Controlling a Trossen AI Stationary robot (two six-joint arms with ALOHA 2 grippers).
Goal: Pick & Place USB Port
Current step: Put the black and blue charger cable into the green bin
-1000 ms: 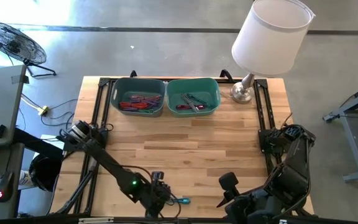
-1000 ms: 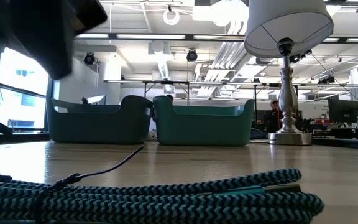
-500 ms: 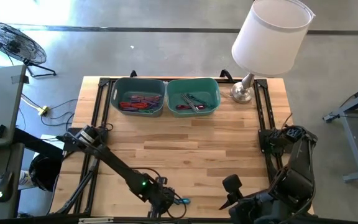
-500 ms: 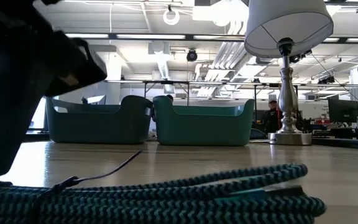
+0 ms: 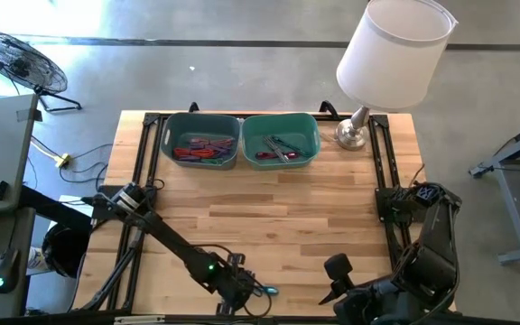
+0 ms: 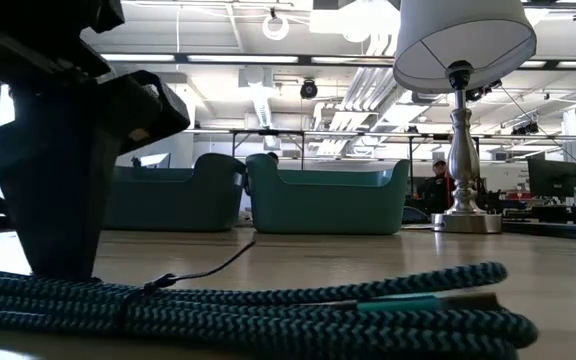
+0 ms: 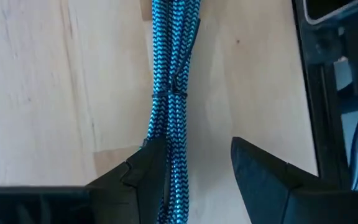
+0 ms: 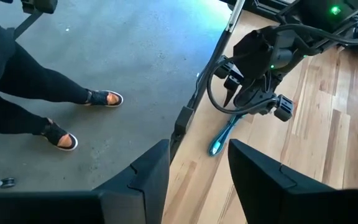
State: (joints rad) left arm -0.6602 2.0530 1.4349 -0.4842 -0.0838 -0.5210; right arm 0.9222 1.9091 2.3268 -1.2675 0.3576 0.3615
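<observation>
Nearest the counter's [image 5: 269, 235] front edge lies 1 bundled teal braided USB cable [image 7: 169, 93]. Half a second ago the left gripper [image 7: 194, 165] hung above and just short of it; now it has dropped onto the bundle, and in the low view its dark body stands right on the near end of the cable. Its 2 fingers [image 7: 263, 180] are spread, 1 on each side of the braid, not yet pinching it. That reads as the grasp being set up, with closing the likely next step.

The right gripper [image 8: 194, 165] waits high above the counter, well to the right of the cable, near the same front edge, its 2 fingers spread and empty.

Far across the counter from the cable stand 2 teal bins [image 5: 280, 143] side by side, each holding a few small items, and 1 lamp [image 5: 355, 134] beside them.
</observation>
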